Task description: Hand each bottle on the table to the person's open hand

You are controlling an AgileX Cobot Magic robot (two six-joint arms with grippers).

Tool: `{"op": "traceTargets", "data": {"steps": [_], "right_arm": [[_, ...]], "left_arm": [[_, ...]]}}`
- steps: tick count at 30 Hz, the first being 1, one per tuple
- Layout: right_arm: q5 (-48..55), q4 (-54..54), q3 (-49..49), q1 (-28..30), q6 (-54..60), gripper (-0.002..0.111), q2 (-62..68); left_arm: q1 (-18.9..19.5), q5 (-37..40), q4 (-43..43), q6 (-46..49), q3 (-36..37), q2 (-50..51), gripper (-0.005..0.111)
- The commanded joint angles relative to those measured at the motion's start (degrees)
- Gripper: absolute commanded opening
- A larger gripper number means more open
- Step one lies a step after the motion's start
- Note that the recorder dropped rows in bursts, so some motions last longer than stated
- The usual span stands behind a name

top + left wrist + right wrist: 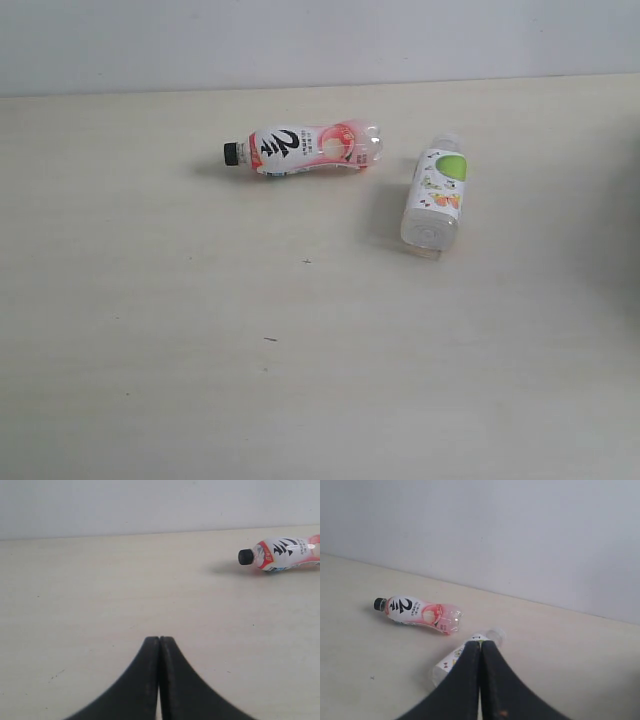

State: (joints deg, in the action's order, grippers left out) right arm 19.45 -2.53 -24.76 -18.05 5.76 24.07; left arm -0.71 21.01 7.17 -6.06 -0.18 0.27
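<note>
Right gripper point(480, 644) closed, empty; green-patch bottle point(450, 662) just beyond it; left gripper point(159, 640) closed

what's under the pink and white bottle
Only the beige table; the pink-and-white bottle lies on its side on it. The patch right beneath the bottle is covered.

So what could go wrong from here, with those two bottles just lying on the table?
1. The pink-and-white bottle and the green-patch bottle both lie on their sides, so a nudge could send either rolling.
2. They lie close together, so reaching for one might bump the other.
3. The left tool and right tool are shut and empty; lowered like that, they would push a bottle, not grip it.
</note>
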Motion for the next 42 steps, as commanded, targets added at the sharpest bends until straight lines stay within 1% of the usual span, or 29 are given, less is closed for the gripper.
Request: {"op": "traceTargets", "data": {"steps": [1, 6, 11, 14, 21, 26, 29, 33, 42], "right_arm": [[1.8, -0.6, 2.0, 0.1, -0.1, 0.0, -0.4], [-0.1, -6.2, 5.9, 0.1, -2.8, 0.0, -4.6], [-0.8, -6.6, 6.8, 0.1, -2.8, 0.0, -9.6], [-1.2, -5.4, 6.8, 0.1, -2.7, 0.0, -11.4], [-2.0, -2.9, 6.8, 0.1, -2.7, 0.0, -11.0], [-7.0, 1.5, 9.5, 0.0, -2.7, 0.0, -9.4], [-9.9, 2.5, 10.8, -2.2, -2.7, 0.0, -9.5], [-8.8, 3.1, 11.1, -4.7, -2.7, 0.0, -11.4], [-8.8, 3.7, 11.1, -4.7, -2.7, 0.0, -11.2]], "left_arm": [[0.1, -0.3, 0.1, -0.2, 0.2, -0.3, 0.002], [0.1, -0.3, 0.1, -0.4, 0.2, -0.3, 0.002], [0.1, -0.3, 0.1, -0.4, 0.2, -0.3, 0.002], [0.1, -0.3, 0.1, -0.3, 0.2, -0.3, 0.002], [0.1, -0.3, 0.1, -0.4, 0.2, -0.3, 0.002], [0.1, -0.3, 0.1, -0.2, 0.2, -0.3, 0.002], [0.1, -0.3, 0.1, -0.2, 0.2, -0.3, 0.002], [0.1, -0.3, 0.1, -0.2, 0.2, -0.3, 0.002], [0.1, -0.3, 0.1, -0.2, 0.2, -0.3, 0.002]]}}
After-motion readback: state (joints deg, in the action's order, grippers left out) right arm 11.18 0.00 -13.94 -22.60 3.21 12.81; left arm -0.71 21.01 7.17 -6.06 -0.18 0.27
